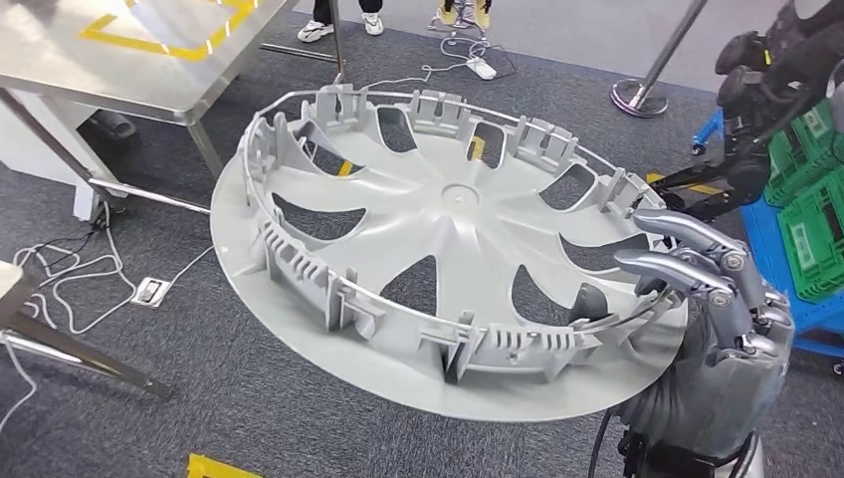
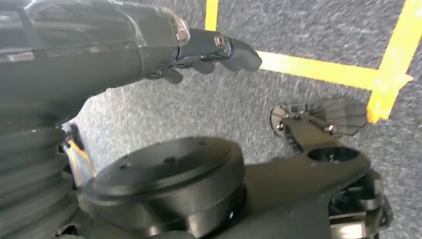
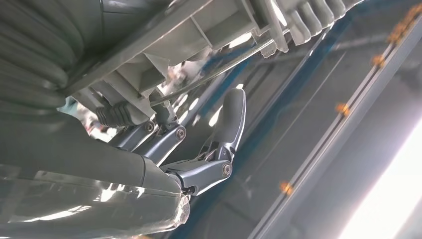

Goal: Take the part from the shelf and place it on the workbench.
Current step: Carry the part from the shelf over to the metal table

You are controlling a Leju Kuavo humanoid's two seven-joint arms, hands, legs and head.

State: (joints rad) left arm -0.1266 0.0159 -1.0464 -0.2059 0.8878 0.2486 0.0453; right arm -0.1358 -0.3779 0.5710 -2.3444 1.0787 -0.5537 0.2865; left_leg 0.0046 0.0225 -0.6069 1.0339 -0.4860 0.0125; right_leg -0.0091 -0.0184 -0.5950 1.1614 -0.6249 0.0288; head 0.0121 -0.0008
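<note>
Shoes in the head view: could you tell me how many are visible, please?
4: one white shoe, another beside it, and two yellow shoes further right, all at the top edge. More may be hidden.

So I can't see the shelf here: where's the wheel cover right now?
In the head view the wheel cover fills the centre, held above the grey carpet by the right hand gripping its right rim, with the steel workbench at upper left.

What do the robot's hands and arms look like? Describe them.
The right hand has silver metallic fingers with visible pivot screws, above a grey ribbed wrist cover; a black cable runs beside it. The left hand shows dark fingers extending from a glossy grey casing.
</note>
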